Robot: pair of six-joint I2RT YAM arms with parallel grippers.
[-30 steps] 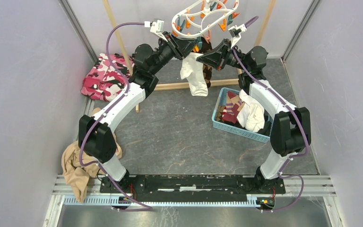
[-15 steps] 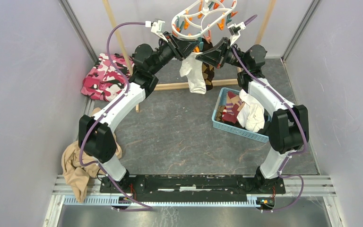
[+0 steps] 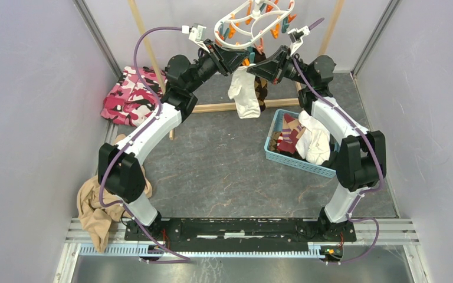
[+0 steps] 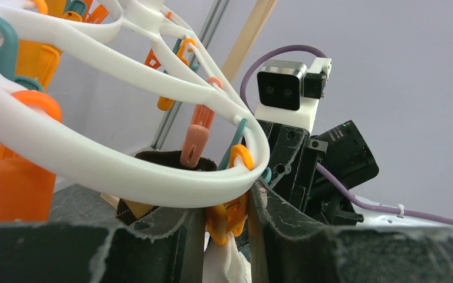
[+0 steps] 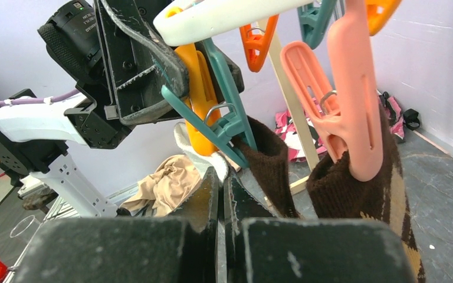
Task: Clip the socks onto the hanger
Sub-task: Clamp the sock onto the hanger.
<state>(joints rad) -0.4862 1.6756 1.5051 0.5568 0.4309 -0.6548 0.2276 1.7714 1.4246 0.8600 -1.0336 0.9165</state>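
Gripped an orange clothespin [image 4: 227, 221] in the left gripper [image 4: 226, 206], lower centre, right gripper [image 5: 223, 183] clenched, white sock [image 4: 224, 264] cut off below.

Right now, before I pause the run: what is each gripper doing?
Left gripper: closed on an orange clothespin.
Right gripper: closed; whether it pinches anything cannot be told.

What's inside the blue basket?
The blue basket holds a heap of socks: a white sock, a maroon-and-tan sock and a brown diamond sock. They cover the basket's floor and anything buried underneath, so that part cannot be seen.
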